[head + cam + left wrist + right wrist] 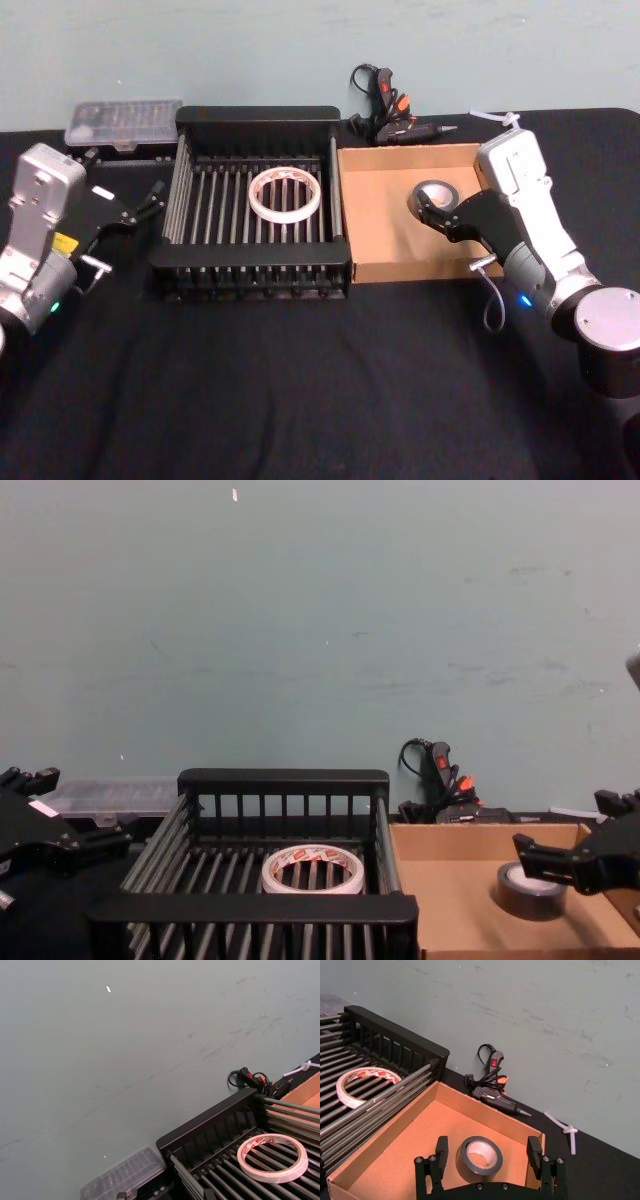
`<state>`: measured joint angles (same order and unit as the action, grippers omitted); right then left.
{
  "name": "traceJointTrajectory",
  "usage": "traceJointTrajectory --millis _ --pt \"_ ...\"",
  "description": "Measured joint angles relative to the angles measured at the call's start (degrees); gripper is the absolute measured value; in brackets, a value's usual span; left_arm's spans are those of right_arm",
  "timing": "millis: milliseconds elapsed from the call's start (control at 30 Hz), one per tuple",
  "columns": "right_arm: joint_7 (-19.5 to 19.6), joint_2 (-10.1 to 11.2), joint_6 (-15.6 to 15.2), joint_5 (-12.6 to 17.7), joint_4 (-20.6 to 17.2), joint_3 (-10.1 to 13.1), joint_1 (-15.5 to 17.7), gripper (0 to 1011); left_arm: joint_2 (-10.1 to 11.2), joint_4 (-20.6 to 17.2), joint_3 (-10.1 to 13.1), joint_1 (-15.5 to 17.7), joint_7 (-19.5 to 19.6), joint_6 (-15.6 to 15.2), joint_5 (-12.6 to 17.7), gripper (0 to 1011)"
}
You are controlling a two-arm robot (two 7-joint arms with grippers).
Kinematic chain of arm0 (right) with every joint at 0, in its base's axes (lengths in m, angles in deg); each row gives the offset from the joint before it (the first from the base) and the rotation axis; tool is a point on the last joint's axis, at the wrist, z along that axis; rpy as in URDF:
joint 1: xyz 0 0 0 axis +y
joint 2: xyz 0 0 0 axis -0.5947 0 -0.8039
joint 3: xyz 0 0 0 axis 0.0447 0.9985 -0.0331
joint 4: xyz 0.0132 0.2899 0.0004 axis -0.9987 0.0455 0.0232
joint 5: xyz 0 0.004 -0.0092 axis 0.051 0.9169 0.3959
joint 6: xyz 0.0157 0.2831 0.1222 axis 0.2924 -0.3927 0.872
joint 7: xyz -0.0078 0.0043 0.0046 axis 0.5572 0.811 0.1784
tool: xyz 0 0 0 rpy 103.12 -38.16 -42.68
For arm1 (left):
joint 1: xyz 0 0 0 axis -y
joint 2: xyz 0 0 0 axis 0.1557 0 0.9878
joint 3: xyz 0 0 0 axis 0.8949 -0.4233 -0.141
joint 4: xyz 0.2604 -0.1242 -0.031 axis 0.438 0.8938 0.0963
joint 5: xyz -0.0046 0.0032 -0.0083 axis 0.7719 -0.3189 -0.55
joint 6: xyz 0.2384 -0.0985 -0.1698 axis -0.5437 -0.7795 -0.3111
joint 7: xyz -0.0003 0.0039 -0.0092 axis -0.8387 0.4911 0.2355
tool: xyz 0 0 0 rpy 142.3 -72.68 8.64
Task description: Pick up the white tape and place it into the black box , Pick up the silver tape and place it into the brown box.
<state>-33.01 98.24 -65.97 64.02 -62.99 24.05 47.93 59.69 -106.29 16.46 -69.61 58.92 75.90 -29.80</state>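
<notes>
A black cloth covers the table point(300, 400), which stands against a pale green wall. The black box point(252, 115) sits at the middle with the white tape point(285, 193) lying flat on its slatted floor, so that half of the task looks done. Just beside it on the right, touching or nearly so, is the brown box point(385, 265), and the silver tape point(479, 1154) rests flat on the cardboard near the middle. The right gripper point(487, 1151) hangs over that roll with its jaws spread wide on either side of it, holding nothing; from the right wrist view the roll appears to sit free between the fingers point(441, 1147). The step in hand seems to be the release and withdrawal. To do it well the arm should rise straight up with the jaws kept wide, so neither finger drags the roll or catches the low cardboard wall near it. The left gripper point(125, 212) is parked to the left of the black box, open and empty, near a clear plastic case point(122, 122). A glue gun point(385, 105) lies behind the boxes, well out of the way.
</notes>
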Motion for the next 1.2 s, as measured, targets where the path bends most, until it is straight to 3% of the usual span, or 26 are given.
traceJointTrajectory --millis 1200 --pt "-0.1 0.1 0.2 0.0 -0.2 0.0 0.0 1000 0.0 0.0 0.0 0.0 0.0 0.0 0.0 1001"
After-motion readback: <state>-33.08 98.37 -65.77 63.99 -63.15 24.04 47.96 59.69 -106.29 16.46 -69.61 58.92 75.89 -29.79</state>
